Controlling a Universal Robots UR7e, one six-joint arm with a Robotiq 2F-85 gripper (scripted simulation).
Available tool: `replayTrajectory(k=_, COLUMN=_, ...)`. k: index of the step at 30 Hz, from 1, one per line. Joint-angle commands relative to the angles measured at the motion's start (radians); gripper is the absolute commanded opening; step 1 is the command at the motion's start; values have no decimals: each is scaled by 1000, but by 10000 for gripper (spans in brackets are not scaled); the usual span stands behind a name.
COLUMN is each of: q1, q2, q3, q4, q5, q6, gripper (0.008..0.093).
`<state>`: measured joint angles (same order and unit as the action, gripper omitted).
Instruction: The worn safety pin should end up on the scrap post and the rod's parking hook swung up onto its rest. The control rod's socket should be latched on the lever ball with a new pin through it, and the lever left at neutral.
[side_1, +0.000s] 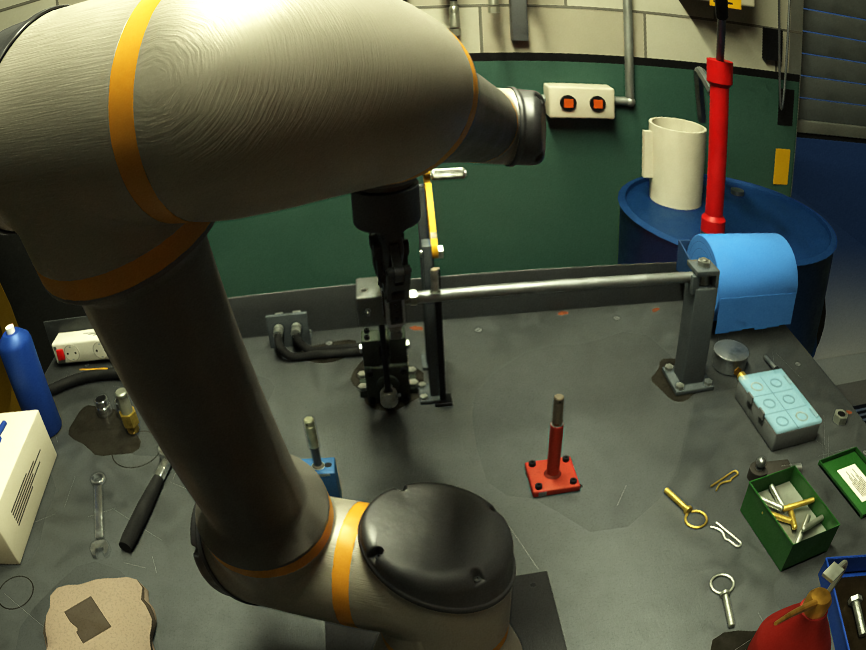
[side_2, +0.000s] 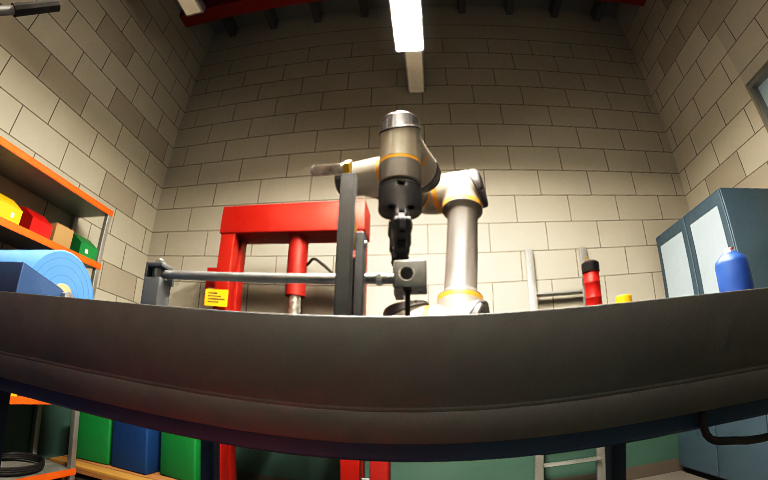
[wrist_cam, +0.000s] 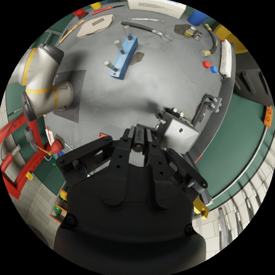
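Observation:
The grey socket block (wrist_cam: 178, 132) at the end of the control rod (side_1: 559, 285) sits right beside the dark upright lever (side_1: 387, 350), at the height of its upper end. My gripper (wrist_cam: 138, 139) comes straight down over the lever, and its two fingers are closed on the lever's dark round grip (wrist_cam: 138, 138). The yellow parking hook (side_1: 431, 210) stands swung up along the tall grey post (side_1: 432, 329). The red scrap post (side_1: 554, 455) stands on the mat with nothing on it. A brass ring pin (side_1: 685, 509) and a silver ring pin (side_1: 724, 591) lie to the right.
Behind the work runs the table's raised back rim below a green wall. A blue block with pegs (wrist_cam: 124, 57) sits near my arm's base. A green bin of pins (side_1: 789, 514) and loose clips (side_1: 724, 479) lie at the right. Tools lie at the left.

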<state>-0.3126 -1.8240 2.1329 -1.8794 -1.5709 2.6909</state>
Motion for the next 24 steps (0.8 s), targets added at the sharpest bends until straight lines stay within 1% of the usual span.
replayTrajectory(k=1, q1=0, q2=0, q3=0, q4=-1, q5=0, q6=0, gripper=225)
replayTrajectory(k=6, q1=0, q2=0, q3=0, q4=-1, q5=0, q6=0, gripper=320)
replayTrajectory(k=24, q1=0, q2=-2, q3=-4, q4=5, q5=0, q6=0, gripper=320)
